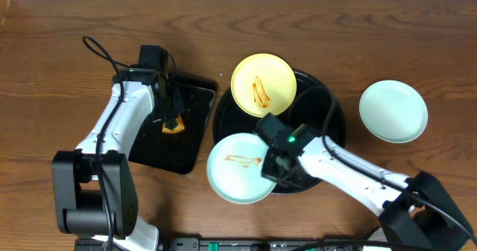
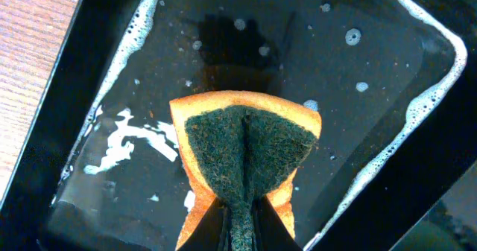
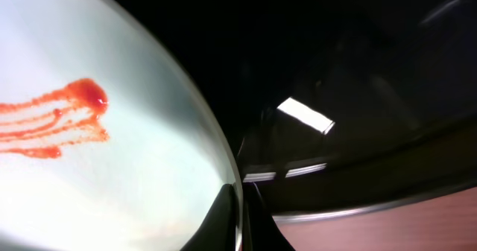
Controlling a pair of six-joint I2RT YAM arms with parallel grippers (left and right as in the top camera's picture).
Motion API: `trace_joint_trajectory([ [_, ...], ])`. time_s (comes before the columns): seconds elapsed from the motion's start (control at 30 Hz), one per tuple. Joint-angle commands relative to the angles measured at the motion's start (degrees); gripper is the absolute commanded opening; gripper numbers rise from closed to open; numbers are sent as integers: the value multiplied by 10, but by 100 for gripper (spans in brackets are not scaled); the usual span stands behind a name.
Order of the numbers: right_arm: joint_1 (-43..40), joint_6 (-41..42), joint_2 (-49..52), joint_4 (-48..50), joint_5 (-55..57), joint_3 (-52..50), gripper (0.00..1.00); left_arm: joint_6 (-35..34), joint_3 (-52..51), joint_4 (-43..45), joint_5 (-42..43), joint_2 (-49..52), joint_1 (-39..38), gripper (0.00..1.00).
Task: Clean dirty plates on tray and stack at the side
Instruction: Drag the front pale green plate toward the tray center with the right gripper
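Note:
A pale yellow plate (image 1: 263,84) with an orange-brown streak lies on the far-left part of the round black tray (image 1: 328,109). A mint-blue plate (image 1: 237,168) with a sauce streak overhangs the tray's near-left rim. My right gripper (image 1: 274,164) is shut on this plate's right edge; the right wrist view shows its fingers (image 3: 240,221) pinching the rim of the plate (image 3: 89,154). A clean mint-blue plate (image 1: 393,110) lies on the table right of the tray. My left gripper (image 1: 173,117) is shut on the sponge (image 2: 246,150), folded green side up.
The sponge (image 1: 174,124) hangs over a rectangular black tray (image 1: 190,150) holding soapy water with foam at its edges (image 2: 134,35). Brown wooden table (image 1: 59,57) lies all around. A cable (image 1: 100,51) loops off the left arm.

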Motion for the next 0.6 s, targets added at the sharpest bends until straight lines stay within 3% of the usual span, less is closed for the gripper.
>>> trace_joint_trajectory([
  [0.0,-39,-84,-24,-7,83,-3,1,8,-4,-2,-1,-9,2,8],
  [0.37,-175,-268,-44,-6,177,-3,1,7,-4,-13,-1,-9,2,8],
  [0.57,-224,-298,-44,-5,228,-3,1,1,-25,-12,8,-9,-9,8],
])
